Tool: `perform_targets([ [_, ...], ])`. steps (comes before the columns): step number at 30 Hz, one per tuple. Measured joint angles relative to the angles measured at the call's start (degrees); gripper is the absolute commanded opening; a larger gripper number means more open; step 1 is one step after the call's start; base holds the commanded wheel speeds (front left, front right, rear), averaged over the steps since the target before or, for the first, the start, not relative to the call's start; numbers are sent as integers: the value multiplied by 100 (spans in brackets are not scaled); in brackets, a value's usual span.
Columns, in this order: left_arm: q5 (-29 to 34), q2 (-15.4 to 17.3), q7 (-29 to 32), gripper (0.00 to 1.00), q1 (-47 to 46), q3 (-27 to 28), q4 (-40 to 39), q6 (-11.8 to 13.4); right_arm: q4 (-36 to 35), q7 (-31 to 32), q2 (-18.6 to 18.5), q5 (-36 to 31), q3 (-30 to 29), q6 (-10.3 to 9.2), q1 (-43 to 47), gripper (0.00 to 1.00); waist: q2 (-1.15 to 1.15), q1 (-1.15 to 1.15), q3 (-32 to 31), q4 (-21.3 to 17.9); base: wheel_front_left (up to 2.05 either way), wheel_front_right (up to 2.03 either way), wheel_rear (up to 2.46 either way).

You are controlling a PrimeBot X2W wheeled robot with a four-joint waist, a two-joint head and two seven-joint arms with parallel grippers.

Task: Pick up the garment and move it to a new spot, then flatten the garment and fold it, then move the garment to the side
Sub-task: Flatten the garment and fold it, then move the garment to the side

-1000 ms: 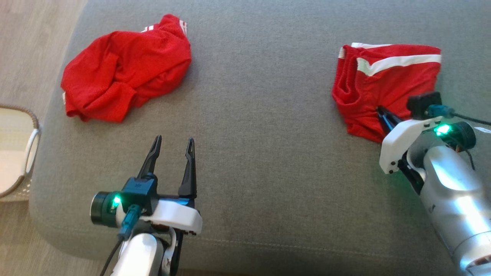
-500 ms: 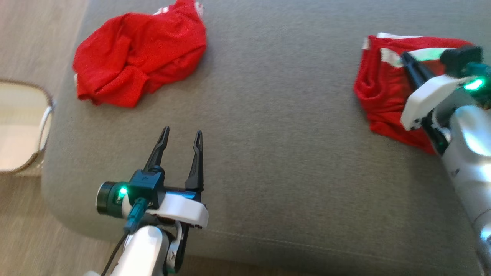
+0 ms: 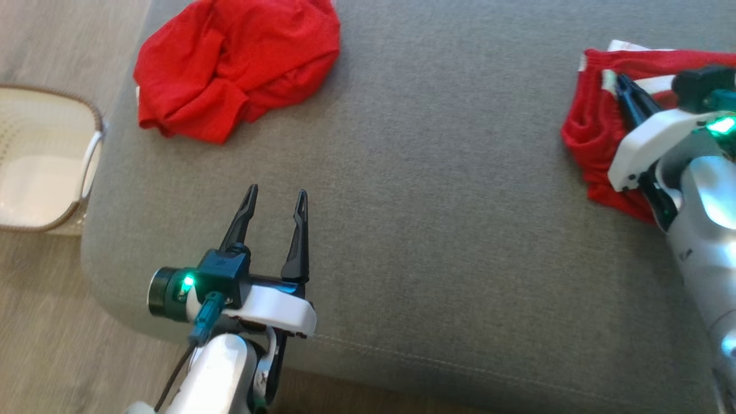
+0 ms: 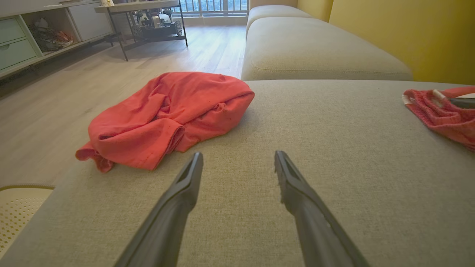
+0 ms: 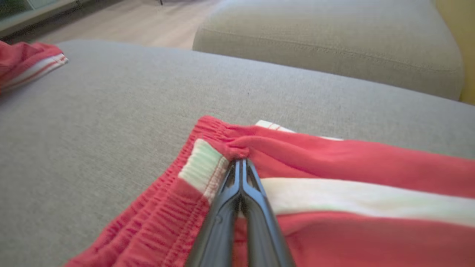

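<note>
Two red garments lie on the grey sofa cushion [image 3: 437, 230]. A crumpled one [image 3: 236, 63] [image 4: 167, 115] sits at the far left. Folded red shorts with a white stripe [image 3: 592, 132] [image 5: 334, 159] [image 4: 441, 115] lie at the right. My right gripper [image 3: 620, 80] [image 5: 241, 161] is shut, its tips resting on the shorts' elastic waistband beside the white stripe; I see no cloth between the fingers. My left gripper [image 3: 276, 191] [image 4: 238, 155] is open and holds nothing, hovering over bare cushion a little short of the crumpled garment.
A cream basket [image 3: 95, 123] [image 4: 18, 207] stands on the wooden floor off the cushion's left edge. A second sofa cushion [image 4: 319, 52] and a yellow wall lie beyond. The crumpled garment's striped edge [image 5: 26, 63] shows at the right wrist view's far left.
The head camera has shifted, sliding the scene right and up. My shut right gripper has moved from the shorts' lower edge up across them to the waistband. The left gripper keeps its pose.
</note>
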Motion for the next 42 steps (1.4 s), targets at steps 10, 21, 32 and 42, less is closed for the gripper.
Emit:
perform_targets([
  [10, 34, -4, 0, 100, 18, 297, 45, -13, -905, 15, 147, 16, -242, 0, 436, 0, 0, 0, -463, -539, 0, 0, 0],
  [21, 78, 0, 0, 100, 606, 875, 31, -65, -2695, 16, 527, -375, -1060, 0, 2117, 0, 0, -1, -1354, -1339, 0, 0, 0],
  [32, -81, 0, 0, 100, 1103, 1115, -91, -115, -3956, 16, 1102, -857, -1543, 0, 3529, 100, 0, -1, -1845, -1871, 0, 0, 0],
  [42, -78, 1, 0, 100, 1334, 1192, -140, -114, -4224, 16, 1290, -965, -1782, 0, 4239, 100, 0, -1, -1952, -1877, 0, 0, 0],
])
